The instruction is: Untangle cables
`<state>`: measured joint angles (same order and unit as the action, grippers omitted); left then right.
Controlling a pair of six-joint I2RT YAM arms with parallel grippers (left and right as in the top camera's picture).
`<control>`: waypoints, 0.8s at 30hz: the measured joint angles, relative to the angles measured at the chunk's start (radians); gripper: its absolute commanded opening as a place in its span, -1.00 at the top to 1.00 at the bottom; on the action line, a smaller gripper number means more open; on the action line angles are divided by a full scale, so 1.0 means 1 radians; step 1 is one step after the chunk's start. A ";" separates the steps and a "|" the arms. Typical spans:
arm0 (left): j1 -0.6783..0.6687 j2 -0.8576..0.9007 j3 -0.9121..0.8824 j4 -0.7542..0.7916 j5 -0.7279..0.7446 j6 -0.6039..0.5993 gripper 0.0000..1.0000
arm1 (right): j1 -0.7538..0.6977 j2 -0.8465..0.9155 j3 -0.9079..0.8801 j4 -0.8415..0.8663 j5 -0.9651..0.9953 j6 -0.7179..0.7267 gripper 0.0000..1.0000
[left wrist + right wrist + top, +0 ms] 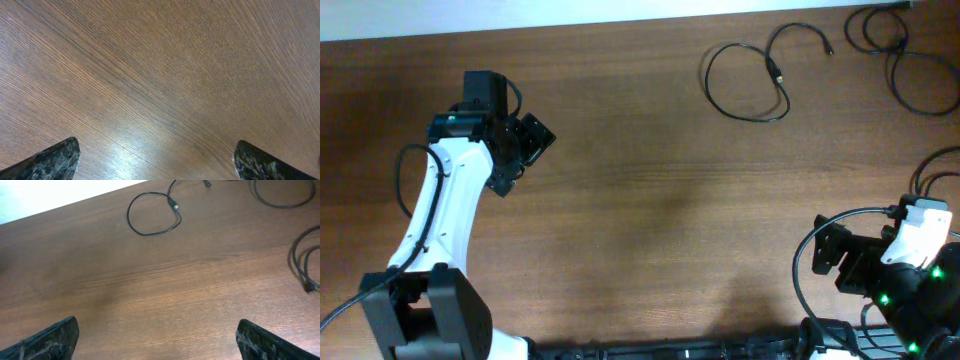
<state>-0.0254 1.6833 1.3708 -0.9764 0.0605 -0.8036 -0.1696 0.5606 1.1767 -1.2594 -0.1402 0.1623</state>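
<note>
Near the table's [640,200] back edge, a looped cable [173,204] lies flat: thin black cord, one open ring, small plug end lying across it. Right of the looped cable and apart from it, a second cable [284,206] sprawls in wider curves toward the table corner. Left and front of the looped cable: broad open wood, brown, fine straight grain, soft glare. Left gripper [527,148] well left of the looped cable, jaws spread wide, released; fingers [55,160] dark, mottled. Right gripper [827,252] front-right of the looped cable, jaws likewise spread, grasping nothing.
</note>
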 measured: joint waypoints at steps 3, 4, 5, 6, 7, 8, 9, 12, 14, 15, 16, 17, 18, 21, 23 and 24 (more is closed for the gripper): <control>0.000 0.000 0.000 0.000 0.000 0.000 -0.98 | 0.000 -0.057 -0.004 -0.001 0.020 0.000 -0.98; 0.000 0.000 0.000 0.002 0.000 0.000 -0.97 | 0.000 -0.103 -0.006 -0.001 0.027 0.000 -0.98; 0.000 0.000 0.000 0.001 0.000 0.000 -0.98 | 0.000 -0.159 -0.012 -0.003 0.031 0.000 -0.98; 0.000 0.000 0.000 0.000 0.000 0.000 -0.98 | 0.000 -0.183 -0.020 -0.009 0.032 0.000 -0.98; 0.000 0.000 0.000 0.001 0.000 0.000 -0.98 | 0.000 -0.198 -0.043 -0.022 0.035 0.000 -0.98; 0.000 0.000 0.000 0.000 0.000 0.000 -0.97 | 0.000 -0.200 -0.074 -0.029 0.036 0.001 -0.98; 0.000 0.000 0.000 0.000 0.000 0.000 -0.97 | 0.000 -0.201 -0.115 -0.034 0.038 0.010 -0.98; 0.000 0.000 0.000 0.000 0.000 0.000 -0.98 | 0.000 -0.202 -0.148 -0.063 0.038 0.078 -0.98; 0.000 0.000 0.000 0.000 0.000 0.000 -0.98 | 0.000 -0.202 -0.148 -0.111 0.037 0.111 -0.98; 0.000 0.000 0.000 0.000 0.000 0.000 -0.98 | 0.000 -0.202 -0.148 -0.129 0.038 0.120 -0.98; 0.000 0.000 0.000 0.000 0.000 0.000 -0.98 | 0.000 -0.202 -0.148 -0.133 0.037 0.124 -0.98; 0.000 0.000 0.000 0.000 0.000 0.000 -0.98 | 0.000 -0.202 -0.148 -0.128 0.037 0.126 -0.98; 0.000 0.000 0.000 0.000 0.000 0.000 -0.98 | 0.000 -0.202 -0.148 -0.113 0.037 0.126 -0.98; 0.000 0.000 0.000 0.000 0.000 0.000 -0.98 | 0.000 -0.202 -0.150 -0.059 0.047 0.127 -0.98; 0.000 0.000 0.000 0.000 0.000 0.000 -0.97 | 0.000 -0.203 -0.154 -0.043 0.072 0.126 -0.98; 0.000 0.000 0.000 0.000 0.000 0.000 -0.98 | 0.000 -0.204 -0.175 -0.025 0.076 0.126 -0.98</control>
<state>-0.0254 1.6833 1.3708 -0.9768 0.0608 -0.8036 -0.1696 0.3569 1.0012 -1.2842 -0.0647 0.2882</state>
